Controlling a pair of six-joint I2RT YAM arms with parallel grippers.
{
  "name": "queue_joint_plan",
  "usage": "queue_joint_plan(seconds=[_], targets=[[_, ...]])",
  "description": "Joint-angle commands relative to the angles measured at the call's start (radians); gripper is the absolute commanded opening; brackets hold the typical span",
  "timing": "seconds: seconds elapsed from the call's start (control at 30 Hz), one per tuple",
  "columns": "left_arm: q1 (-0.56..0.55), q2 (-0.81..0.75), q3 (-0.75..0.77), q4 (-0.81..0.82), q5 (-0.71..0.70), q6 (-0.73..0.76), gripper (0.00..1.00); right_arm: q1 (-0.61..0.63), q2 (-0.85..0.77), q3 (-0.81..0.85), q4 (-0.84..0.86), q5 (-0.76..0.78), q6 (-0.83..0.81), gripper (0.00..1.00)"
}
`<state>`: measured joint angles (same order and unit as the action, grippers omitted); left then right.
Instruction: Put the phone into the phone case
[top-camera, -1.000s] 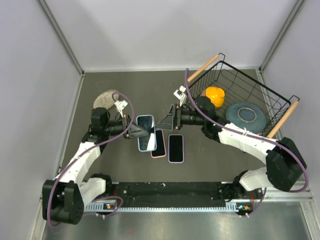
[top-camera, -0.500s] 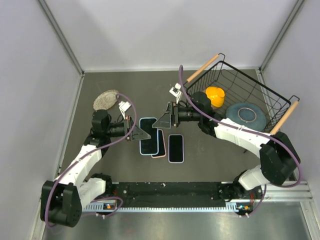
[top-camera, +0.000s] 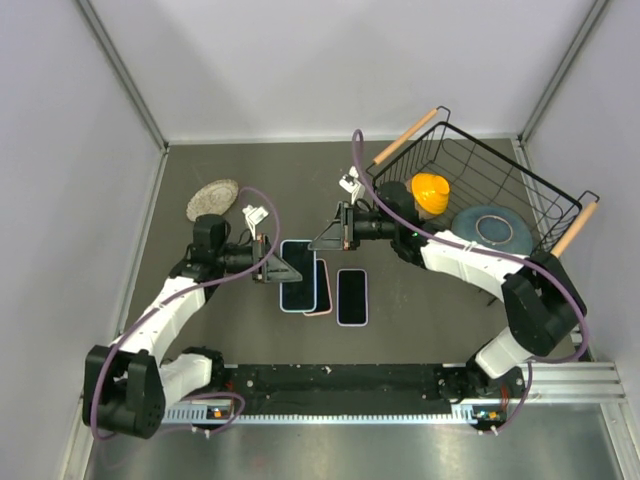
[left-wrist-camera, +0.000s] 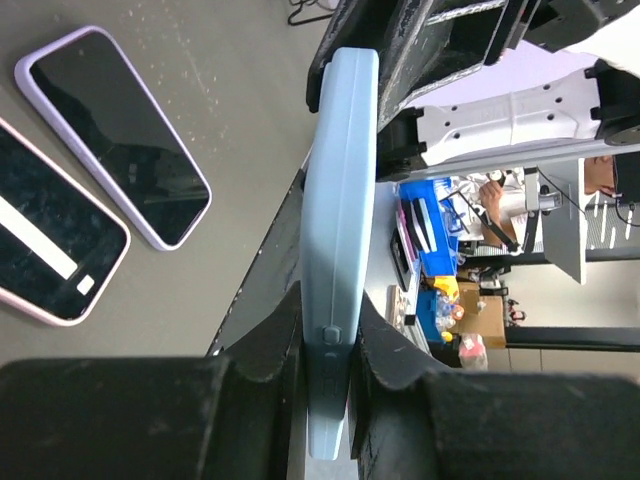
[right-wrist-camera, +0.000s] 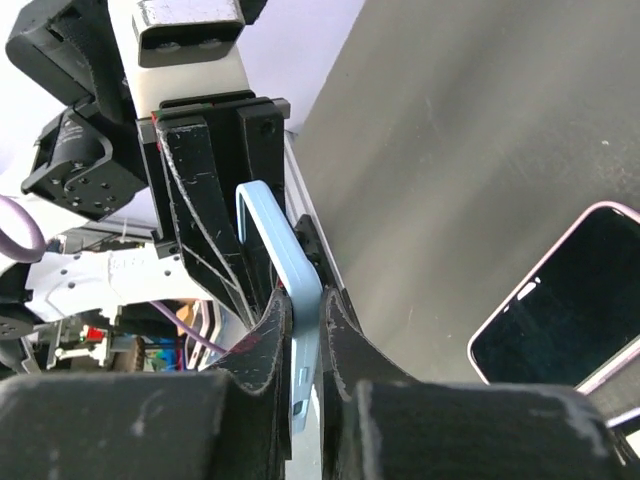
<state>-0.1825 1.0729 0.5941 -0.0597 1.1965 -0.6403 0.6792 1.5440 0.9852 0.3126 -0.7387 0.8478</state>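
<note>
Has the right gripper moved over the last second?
Yes. The right gripper has shifted left, away from the wire basket, and now pinches the blue-cased phone that the left gripper holds.

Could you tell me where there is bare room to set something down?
Free: the far strip between woven mat and wire basket; the patch right of the lavender phone. Crowded: the centre, where left gripper and right gripper clamp the blue case beside the pink phone.

No readable lettering, brand, number or sign is being displayed on the phone case (left-wrist-camera: 338, 200) or anywhere else.
</note>
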Motion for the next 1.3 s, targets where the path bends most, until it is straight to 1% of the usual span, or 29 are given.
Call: queue_joint_plan(seconds=[0.0, 0.03, 0.07, 0.13, 0.17, 0.2, 0.23, 0.33, 0.4, 0.43, 0.47, 0.53, 0.57, 0.6, 0.63, 0.67, 0.77, 0.87, 0.97, 1.03, 1.1, 1.13, 1.17, 1.2, 1.23, 1.27], targets=[[-0.005, 0.051, 0.047, -0.216, -0.121, 0.105, 0.00, 0.013, -0.036, 0.076, 0.112, -0.022, 0.030, 0.00], [-0.005, 0.077, 0.070, -0.248, -0.135, 0.120, 0.00, 0.014, -0.041, 0.078, 0.099, -0.004, 0.028, 0.00], [-0.005, 0.090, 0.085, -0.325, -0.185, 0.143, 0.00, 0.016, -0.047, 0.087, 0.074, 0.008, 0.020, 0.00], [-0.005, 0.122, 0.117, -0.376, -0.224, 0.200, 0.00, 0.019, -0.056, 0.116, -0.079, 0.044, -0.045, 0.00], [-0.005, 0.130, 0.127, -0.396, -0.248, 0.217, 0.00, 0.031, -0.055, 0.166, -0.151, 0.102, -0.082, 0.00], [-0.005, 0.137, 0.134, -0.410, -0.247, 0.232, 0.00, 0.039, -0.048, 0.193, -0.211, 0.126, -0.139, 0.00], [-0.005, 0.145, 0.145, -0.410, -0.245, 0.232, 0.00, 0.042, -0.035, 0.210, -0.281, 0.137, -0.145, 0.00], [-0.005, 0.142, 0.170, -0.396, -0.226, 0.217, 0.00, 0.045, -0.015, 0.219, -0.242, 0.085, -0.083, 0.00], [-0.005, 0.131, 0.183, -0.396, -0.247, 0.206, 0.00, 0.043, -0.015, 0.221, -0.245, 0.085, -0.072, 0.08], [-0.005, 0.130, 0.190, -0.407, -0.267, 0.205, 0.00, 0.045, -0.030, 0.222, -0.295, 0.140, -0.090, 0.12], [-0.003, 0.131, 0.196, -0.422, -0.281, 0.206, 0.00, 0.045, -0.044, 0.214, -0.309, 0.181, -0.130, 0.27], [-0.003, 0.127, 0.205, -0.428, -0.276, 0.220, 0.00, 0.045, -0.076, 0.188, -0.336, 0.260, -0.156, 0.40], [-0.003, 0.122, 0.202, -0.414, -0.259, 0.212, 0.00, 0.043, -0.096, 0.158, -0.319, 0.260, -0.161, 0.50], [-0.002, 0.102, 0.191, -0.395, -0.235, 0.200, 0.00, 0.043, -0.104, 0.146, -0.287, 0.245, -0.161, 0.54], [-0.002, 0.090, 0.185, -0.347, -0.197, 0.185, 0.00, 0.043, -0.108, 0.135, -0.267, 0.192, -0.155, 0.56], [-0.003, 0.076, 0.182, -0.329, -0.183, 0.156, 0.00, 0.043, -0.113, 0.119, -0.233, 0.165, -0.138, 0.61], [-0.003, 0.026, 0.184, -0.272, -0.169, 0.116, 0.00, 0.043, -0.125, 0.078, -0.196, 0.134, -0.096, 0.70], [-0.003, -0.013, 0.174, -0.186, -0.128, 0.033, 0.00, 0.042, -0.127, 0.032, -0.123, 0.118, -0.056, 0.72], [-0.003, -0.042, 0.159, -0.135, -0.098, -0.013, 0.00, 0.042, -0.102, 0.009, -0.061, 0.081, -0.014, 0.72], [-0.003, -0.048, 0.142, -0.088, -0.084, -0.038, 0.00, 0.042, -0.084, -0.022, 0.046, 0.041, 0.023, 0.71], [-0.003, -0.047, 0.130, -0.066, -0.077, -0.056, 0.00, 0.042, -0.071, -0.042, 0.121, 0.022, 0.083, 0.66], [-0.003, -0.045, 0.124, -0.058, -0.077, -0.062, 0.00, 0.043, -0.062, -0.052, 0.200, 0.013, 0.102, 0.62], [-0.003, -0.045, 0.118, -0.049, -0.078, -0.076, 0.00, 0.043, -0.058, -0.083, 0.251, 0.009, 0.152, 0.56], [-0.003, -0.045, 0.104, -0.039, -0.078, -0.087, 0.00, 0.043, -0.053, -0.100, 0.302, 0.004, 0.180, 0.54], [-0.003, -0.045, 0.098, -0.019, -0.077, -0.094, 0.00, 0.043, -0.047, -0.126, 0.394, -0.001, 0.204, 0.51], [-0.003, -0.044, 0.092, -0.009, -0.077, -0.105, 0.00, 0.045, -0.029, -0.134, 0.422, -0.002, 0.244, 0.50]])
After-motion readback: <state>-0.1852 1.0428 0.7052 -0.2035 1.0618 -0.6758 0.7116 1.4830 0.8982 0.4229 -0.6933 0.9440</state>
